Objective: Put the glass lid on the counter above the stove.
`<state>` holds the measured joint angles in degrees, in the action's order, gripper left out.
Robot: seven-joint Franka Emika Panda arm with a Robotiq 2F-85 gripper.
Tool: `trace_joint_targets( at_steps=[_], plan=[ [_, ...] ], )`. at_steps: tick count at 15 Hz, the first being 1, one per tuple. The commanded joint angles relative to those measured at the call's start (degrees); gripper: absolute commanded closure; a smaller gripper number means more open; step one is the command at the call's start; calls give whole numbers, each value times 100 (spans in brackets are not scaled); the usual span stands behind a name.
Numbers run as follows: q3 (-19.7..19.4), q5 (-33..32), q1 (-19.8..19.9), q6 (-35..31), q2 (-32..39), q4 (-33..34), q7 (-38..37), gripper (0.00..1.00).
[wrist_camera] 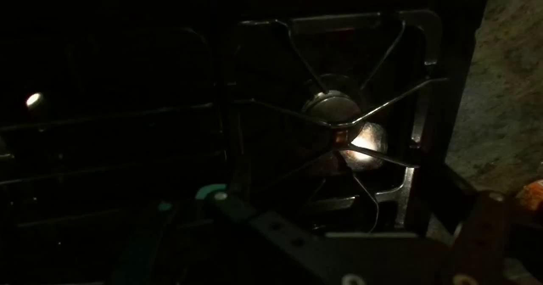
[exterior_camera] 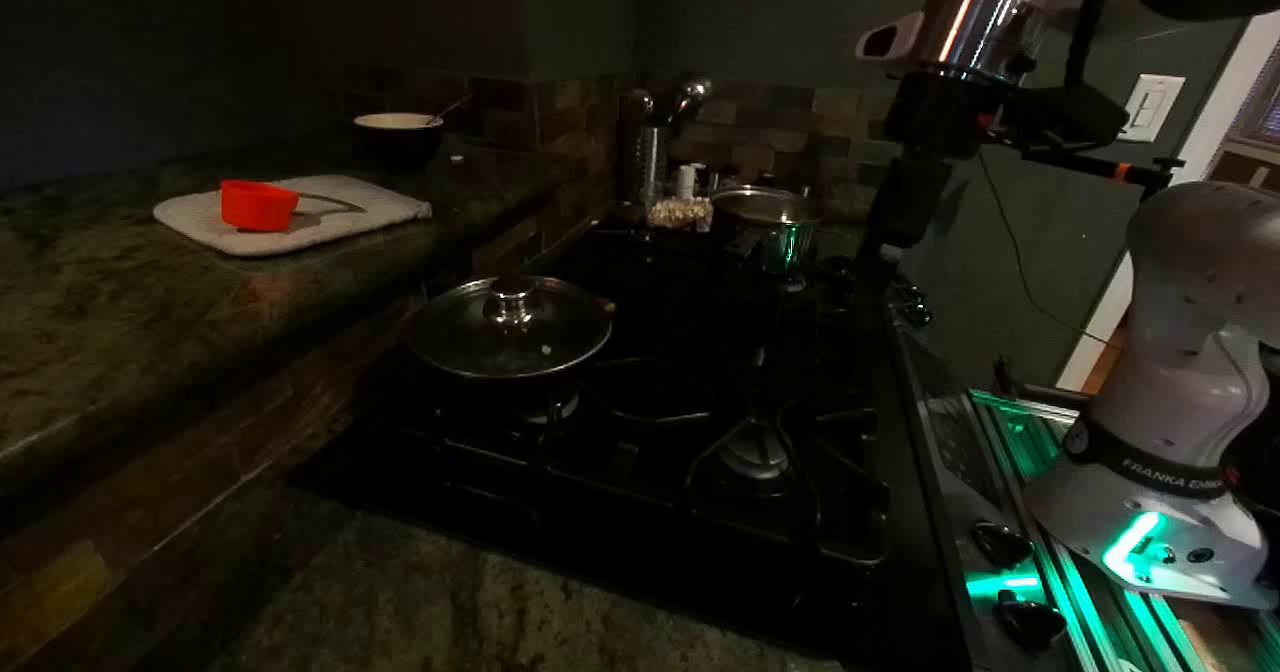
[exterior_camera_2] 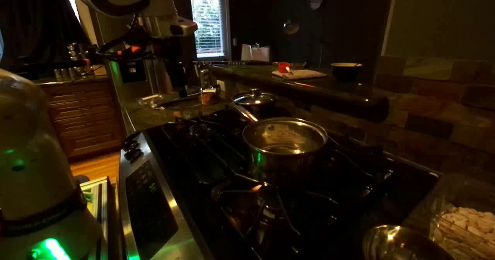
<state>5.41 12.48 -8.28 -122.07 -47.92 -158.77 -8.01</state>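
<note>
Left of centre in an exterior view, the glass lid (exterior_camera: pixel 510 342) lies well down-left of the gripper (exterior_camera: pixel 885 254), jaws spread and empty, so the reach likely runs toward frame left.

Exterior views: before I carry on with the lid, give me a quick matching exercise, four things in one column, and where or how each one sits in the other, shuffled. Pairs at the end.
1. glass lid  |  A. on the stove, uncovered
2. red cup  |  B. directly on the counter
3. dark bowl  |  C. over the stove, knob upward
4. steel pot  |  D. on the white mat

Pairs: 1-C, 2-D, 3-B, 4-A.
</note>
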Motion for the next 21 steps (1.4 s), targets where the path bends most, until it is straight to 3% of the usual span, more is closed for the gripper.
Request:
trace_joint_targets(
  at_steps=[1, 11, 17, 21],
  plan=[
    [25, 20, 32, 46, 5, -90, 21, 0],
    [24, 16, 30, 45, 95, -254, 19, 0],
    [459, -251, 23, 226, 1375, 1140, -157, 0],
    [767, -804, 113, 363, 2354, 2251, -198, 0]
  ],
)
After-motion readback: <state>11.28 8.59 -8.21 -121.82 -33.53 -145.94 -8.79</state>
